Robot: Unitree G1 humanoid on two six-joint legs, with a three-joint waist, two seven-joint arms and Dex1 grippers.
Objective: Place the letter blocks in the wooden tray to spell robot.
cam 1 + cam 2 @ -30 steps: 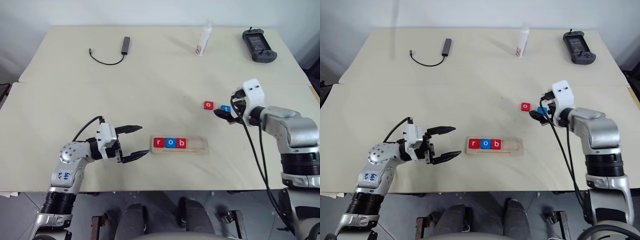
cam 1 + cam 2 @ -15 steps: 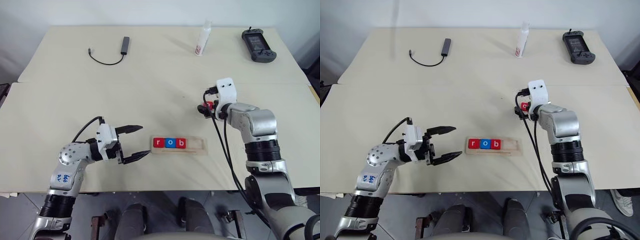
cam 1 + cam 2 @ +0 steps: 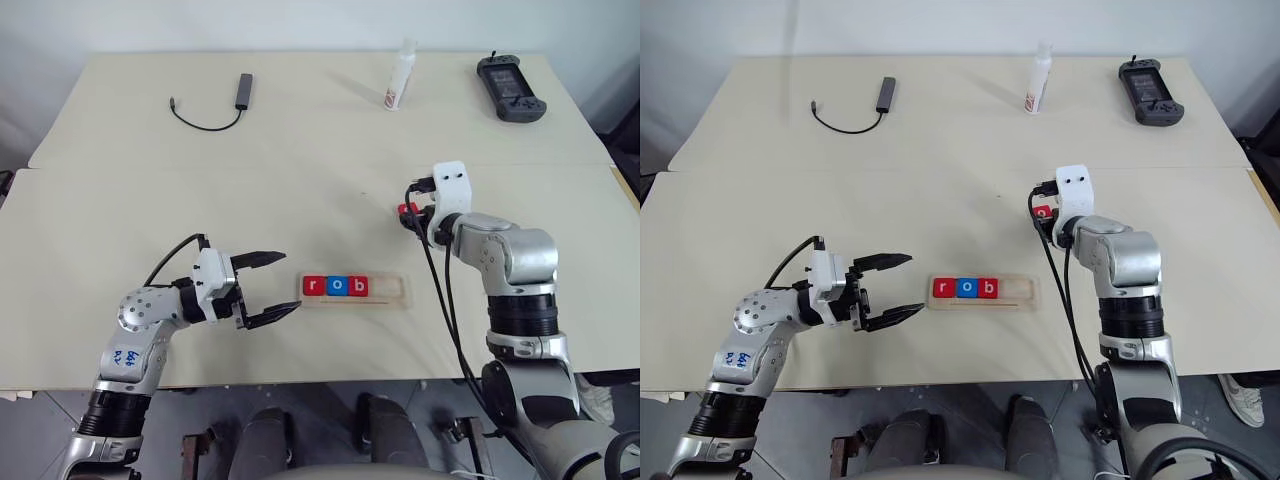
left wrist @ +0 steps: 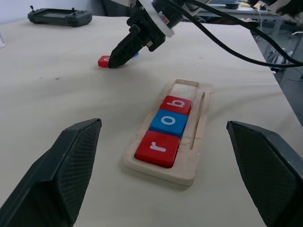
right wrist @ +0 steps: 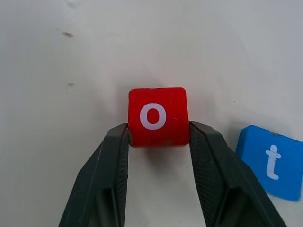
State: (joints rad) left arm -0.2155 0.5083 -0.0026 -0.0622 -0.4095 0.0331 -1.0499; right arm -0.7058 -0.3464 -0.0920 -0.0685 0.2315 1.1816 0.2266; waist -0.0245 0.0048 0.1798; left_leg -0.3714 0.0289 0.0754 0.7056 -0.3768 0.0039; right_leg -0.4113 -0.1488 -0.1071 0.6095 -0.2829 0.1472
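The right gripper [image 5: 158,142] has closed its jaws on both sides of the red o [image 5: 157,116], with the blue t [image 5: 271,162] just beside one finger. The tray [image 3: 395,292] lies lengthwise between the two grippers and holds three blocks, r, o, b; the left gripper [image 3: 272,287] stands wide open, holding nothing

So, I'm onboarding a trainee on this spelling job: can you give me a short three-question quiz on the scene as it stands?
1. True or false: the wooden tray already holds four letter blocks.
2. Which block sits between the right end effector fingers? A) red o B) blue t C) red b
3. Fill in: the left end effector is ____ and holds nothing.

Key:
1. False; it holds three, r, o, b.
2. A; the fingers touch its two sides on the table.
3. open
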